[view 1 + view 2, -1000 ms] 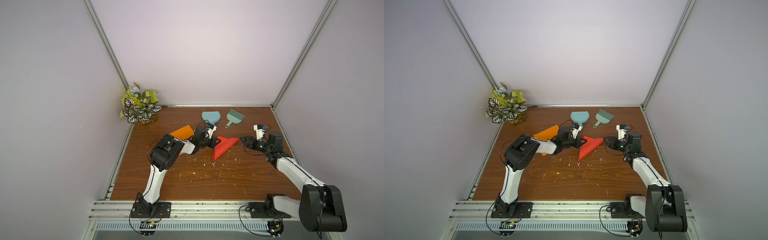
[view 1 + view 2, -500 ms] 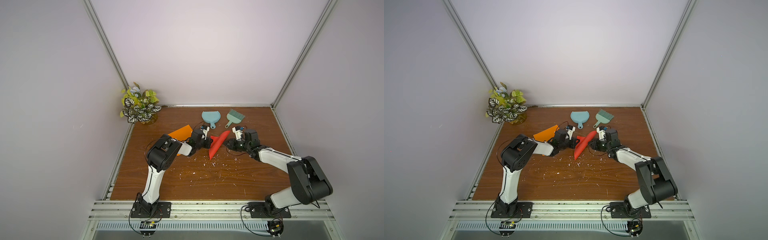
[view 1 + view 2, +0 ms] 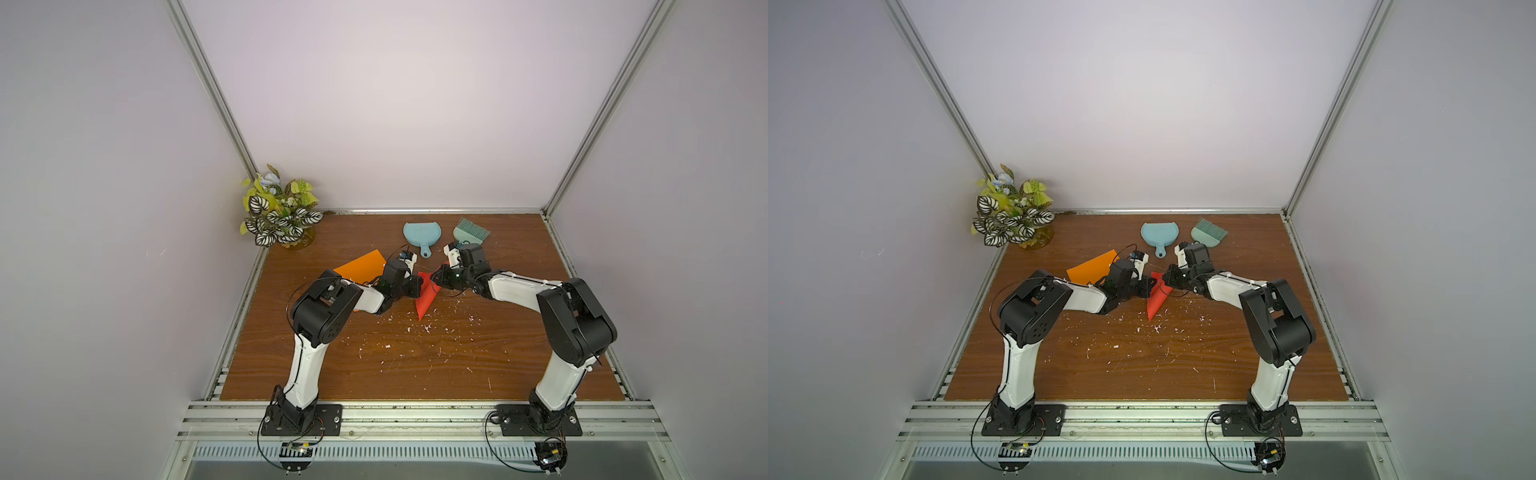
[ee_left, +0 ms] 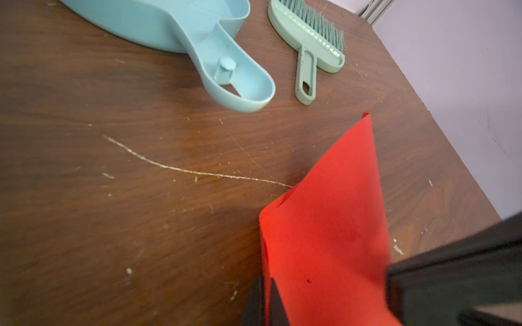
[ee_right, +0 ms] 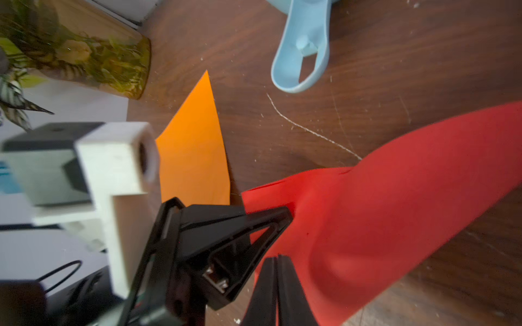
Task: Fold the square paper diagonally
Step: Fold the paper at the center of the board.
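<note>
The square paper (image 3: 426,300) (image 3: 1157,300) is red and stands bent up off the wooden table near its middle, its lower tip on the wood. My left gripper (image 3: 417,287) (image 3: 1147,288) is shut on one edge of it; in the left wrist view the jaws (image 4: 266,282) pinch the paper (image 4: 324,225). My right gripper (image 3: 434,279) (image 3: 1167,280) is nearly shut, with no paper between its fingers. In the right wrist view it (image 5: 278,258) is over the bulging sheet (image 5: 395,197) right beside the left fingers (image 5: 226,225).
An orange paper (image 3: 360,266) (image 5: 192,158) lies flat behind the left arm. A blue dustpan (image 3: 419,235) (image 4: 169,25) and a green brush (image 3: 471,230) (image 4: 310,36) lie at the back. A potted plant (image 3: 278,212) fills the back left corner. White crumbs (image 3: 415,328) litter the wood.
My right arm swung in from the right side to the red paper and its jaws closed most of the way over it. The paper went from a flatter triangle to a narrow raised shape.
</note>
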Controlling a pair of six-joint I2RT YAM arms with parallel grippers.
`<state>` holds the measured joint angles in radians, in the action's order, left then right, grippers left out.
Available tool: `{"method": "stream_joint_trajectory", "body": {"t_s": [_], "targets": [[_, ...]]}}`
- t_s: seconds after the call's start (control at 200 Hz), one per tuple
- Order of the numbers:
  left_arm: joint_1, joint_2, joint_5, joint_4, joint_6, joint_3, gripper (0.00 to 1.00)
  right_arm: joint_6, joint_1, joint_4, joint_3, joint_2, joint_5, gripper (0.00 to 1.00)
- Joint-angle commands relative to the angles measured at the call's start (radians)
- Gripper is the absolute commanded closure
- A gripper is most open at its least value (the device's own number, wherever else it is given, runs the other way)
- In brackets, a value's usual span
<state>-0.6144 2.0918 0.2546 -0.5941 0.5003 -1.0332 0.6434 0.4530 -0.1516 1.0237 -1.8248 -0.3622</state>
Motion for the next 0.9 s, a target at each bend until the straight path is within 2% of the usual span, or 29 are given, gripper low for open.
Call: {"method": "stream_joint_trajectory", "body": {"t_s": [0.0, 0.17, 0.41, 0.896], "targets": [[-0.010, -0.010, -0.020, 0.054, -0.009, -0.010, 0.99, -0.009, 0.016, 0.062, 0.043, -0.025, 0.032, 0.92], [-0.010, -0.012, -0.022, 0.054, -0.008, -0.008, 0.99, -0.034, 0.028, 0.120, 0.076, -0.071, 0.039, 0.93], [-0.010, -0.018, -0.036, 0.051, -0.005, -0.001, 0.99, -0.084, 0.029, 0.189, 0.072, -0.082, 0.113, 0.93], [-0.008, -0.027, -0.064, 0.039, 0.001, 0.021, 0.99, -0.112, -0.025, 0.194, -0.089, 0.060, 0.125, 0.93]]}}
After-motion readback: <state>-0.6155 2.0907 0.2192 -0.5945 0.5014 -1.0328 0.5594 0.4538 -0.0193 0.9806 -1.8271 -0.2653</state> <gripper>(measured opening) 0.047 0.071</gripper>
